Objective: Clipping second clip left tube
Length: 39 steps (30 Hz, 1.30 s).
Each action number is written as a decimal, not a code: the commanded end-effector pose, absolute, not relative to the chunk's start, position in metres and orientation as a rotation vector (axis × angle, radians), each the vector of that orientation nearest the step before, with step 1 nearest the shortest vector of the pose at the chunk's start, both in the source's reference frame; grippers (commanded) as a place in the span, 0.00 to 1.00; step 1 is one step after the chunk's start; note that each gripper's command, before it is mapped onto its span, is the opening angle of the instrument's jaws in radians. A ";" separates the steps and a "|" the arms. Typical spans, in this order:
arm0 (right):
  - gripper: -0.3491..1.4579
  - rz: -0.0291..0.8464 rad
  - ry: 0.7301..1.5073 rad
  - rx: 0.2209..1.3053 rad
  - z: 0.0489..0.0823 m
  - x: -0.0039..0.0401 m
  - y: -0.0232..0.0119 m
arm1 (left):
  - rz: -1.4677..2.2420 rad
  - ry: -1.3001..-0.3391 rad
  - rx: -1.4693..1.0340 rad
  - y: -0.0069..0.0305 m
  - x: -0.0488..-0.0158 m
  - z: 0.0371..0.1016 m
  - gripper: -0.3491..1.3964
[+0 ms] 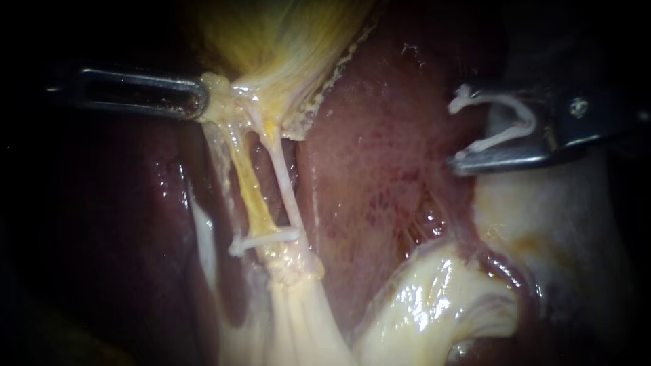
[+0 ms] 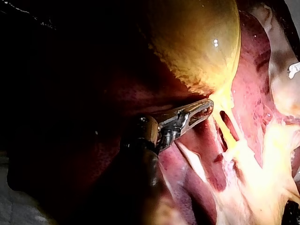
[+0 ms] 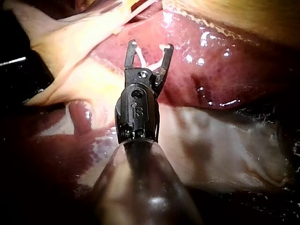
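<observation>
White clips (image 1: 264, 238), two (one loaded), two tubes (image 1: 252, 190)

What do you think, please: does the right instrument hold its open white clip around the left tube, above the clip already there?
Not quite: the endoscope view shows the right instrument holding its open white clip over the liver, well apart from the left tube and the clip already there.
</observation>
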<state>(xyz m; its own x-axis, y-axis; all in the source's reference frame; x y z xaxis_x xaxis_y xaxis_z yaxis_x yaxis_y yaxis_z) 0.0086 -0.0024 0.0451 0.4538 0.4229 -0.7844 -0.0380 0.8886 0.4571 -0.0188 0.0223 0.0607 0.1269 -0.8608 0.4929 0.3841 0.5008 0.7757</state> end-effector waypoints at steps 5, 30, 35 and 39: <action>0.46 0.325 1.091 0.474 0.0464 0.0114 -0.0044 | -0.973 -1.097 0.531 0.0223 -0.0188 0.0608 0.00; 0.46 0.389 1.114 0.638 0.0512 0.0198 -0.0088 | -0.971 -1.098 0.534 0.0221 -0.0191 0.0607 0.00; 0.46 0.392 1.112 0.648 0.0519 0.0203 -0.0090 | -0.971 -1.098 0.534 0.0221 -0.0191 0.0607 0.00; 0.46 0.392 1.110 0.657 0.0523 0.0209 -0.0093 | -0.971 -1.098 0.534 0.0221 -0.0192 0.0607 0.00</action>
